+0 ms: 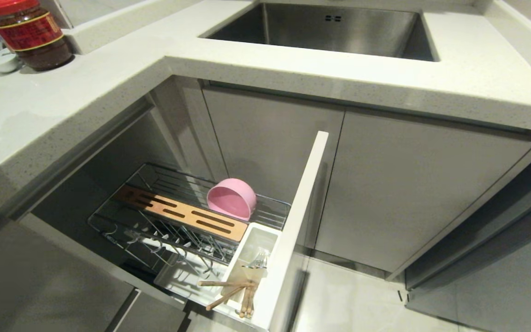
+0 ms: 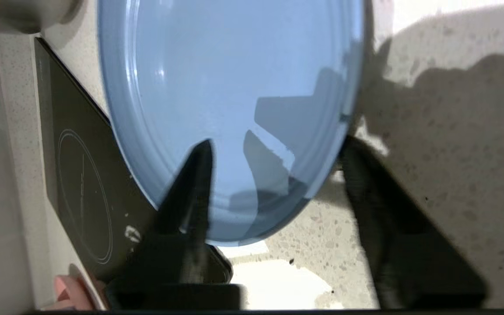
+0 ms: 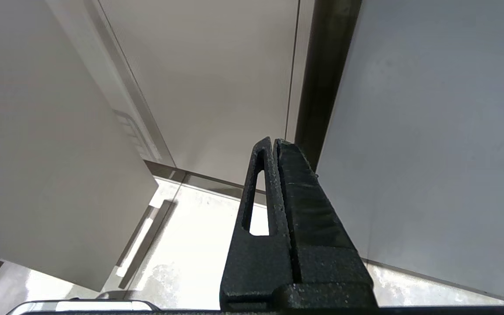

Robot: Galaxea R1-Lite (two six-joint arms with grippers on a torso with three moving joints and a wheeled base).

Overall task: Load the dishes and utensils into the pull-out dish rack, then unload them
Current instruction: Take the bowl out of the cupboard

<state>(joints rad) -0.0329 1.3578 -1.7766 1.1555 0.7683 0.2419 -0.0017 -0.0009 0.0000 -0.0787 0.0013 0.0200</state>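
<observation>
1. At the lower centre of the head view, the pull-out dish rack (image 1: 187, 216) is seen drawn out from under the desk (image 1: 85, 92), with its white cabinet front (image 1: 300, 216) standing edge-on along its right side.
2. On the wires at the upper right of the rack, the pink bowl (image 1: 232, 198) is propped on its side, its opening turned toward the lower left of the frame.
3. A slotted wooden board (image 1: 182, 213) is laid diagonally across the middle of the rack, just below the bowl.
4. In the white utensil bin (image 1: 251, 260) at the lower right corner of the rack, a metal fork (image 1: 258, 261) is held, and the wooden chopsticks (image 1: 233, 293) are seen lying partly over the bin's lower rim (some ends jut past it).
5. In the left wrist view, the light-blue plate (image 2: 230, 100) fills the upper centre, lying on the speckled desk and overlapping a black cooktop (image 2: 85, 192) at the left.
6. The left gripper (image 2: 278, 153) is set wide apart about the plate's lower edge: one finger lies over the plate's face, the other beside its rim, and no grip on it can be made out.
7. In the right wrist view, the right gripper (image 3: 274, 144) is seen pressed together on nothing, pointing at grey cabinet panels (image 3: 431, 131) above a pale floor (image 3: 190, 245).
8. A steel sink (image 1: 334, 27) and a red-lidded jar (image 1: 30, 32) are found along the top of the head view.
</observation>
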